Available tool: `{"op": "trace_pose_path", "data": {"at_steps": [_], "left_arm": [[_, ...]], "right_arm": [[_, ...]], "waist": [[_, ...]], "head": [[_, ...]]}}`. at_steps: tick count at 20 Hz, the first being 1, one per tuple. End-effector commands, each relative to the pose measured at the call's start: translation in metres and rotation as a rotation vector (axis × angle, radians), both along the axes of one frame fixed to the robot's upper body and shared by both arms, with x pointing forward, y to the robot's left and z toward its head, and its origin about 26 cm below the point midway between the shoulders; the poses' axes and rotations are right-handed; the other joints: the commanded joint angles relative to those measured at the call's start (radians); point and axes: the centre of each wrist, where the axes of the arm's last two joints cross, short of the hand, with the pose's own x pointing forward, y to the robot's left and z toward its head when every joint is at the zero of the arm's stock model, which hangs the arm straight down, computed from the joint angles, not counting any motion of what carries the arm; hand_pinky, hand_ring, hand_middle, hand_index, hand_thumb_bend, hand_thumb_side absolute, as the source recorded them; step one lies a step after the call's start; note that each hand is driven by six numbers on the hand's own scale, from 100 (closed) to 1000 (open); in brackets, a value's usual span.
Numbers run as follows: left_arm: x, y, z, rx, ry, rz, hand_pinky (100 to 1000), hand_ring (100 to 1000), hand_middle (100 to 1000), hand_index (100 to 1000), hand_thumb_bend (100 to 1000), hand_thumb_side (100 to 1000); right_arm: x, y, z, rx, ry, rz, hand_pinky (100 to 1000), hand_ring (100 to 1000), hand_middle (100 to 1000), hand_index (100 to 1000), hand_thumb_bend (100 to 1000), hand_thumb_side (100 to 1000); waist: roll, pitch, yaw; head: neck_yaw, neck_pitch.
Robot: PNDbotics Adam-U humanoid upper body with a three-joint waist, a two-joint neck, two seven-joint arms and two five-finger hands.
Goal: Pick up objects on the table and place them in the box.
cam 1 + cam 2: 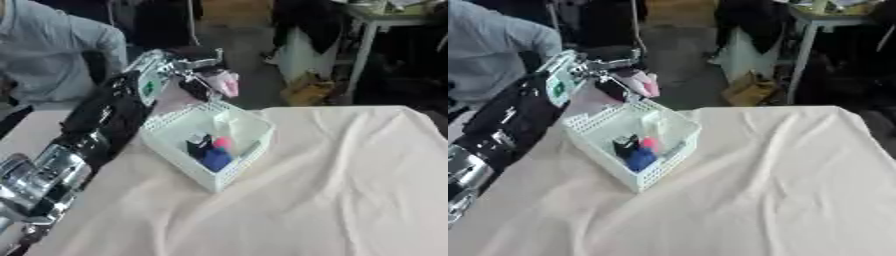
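One worktop [350, 190], draped in a creased cream cloth [780, 200]. Near its far left edge, a white slotted box [171, 134] set askew, holding a blue thing [215, 159], a black thing [198, 145], a pink thing [224, 143] and something pale. Above the box's far corner, left hand [203, 80], fingers curled round a pink and white object [227, 82]. Beyond the worktop: grey floor, a yellowish bag [306, 90], a table leg [360, 55], dark clutter.
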Motion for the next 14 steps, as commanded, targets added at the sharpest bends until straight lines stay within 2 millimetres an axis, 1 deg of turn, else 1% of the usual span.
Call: {"op": "trace_pose_path", "data": {"at_steps": [1,6,10,14], "left_arm": [[0.002,0.001,-0.008,0.003,-0.035,0.012,100,100,100,161,269,100],[0.000,0.000,-0.041,0.010,-0.048,0.016,100,100,100,161,271,100],[-0.003,0.000,-0.059,0.026,-0.070,0.015,100,100,100,162,280,100],[-0.005,0.000,-0.070,0.039,-0.109,0.024,100,100,100,180,288,100]], "right_arm": [[-0.003,0.003,0.009,-0.003,-0.033,0.022,823,875,749,770,100,938],[-0.003,0.004,0.010,0.000,-0.036,0.027,823,875,749,770,100,938],[-0.003,0.004,0.010,0.000,-0.038,0.029,823,875,749,770,100,938],[-0.003,0.004,0.010,-0.001,-0.037,0.032,823,875,749,770,100,937]], "waist": [[0.013,-0.008,-0.004],[0.012,-0.002,-0.010],[0.011,0.001,-0.012],[0.013,0.003,-0.014]], "head": [[0.003,-0.015],[0.011,-0.024],[0.017,-0.030],[0.025,-0.033]]}}
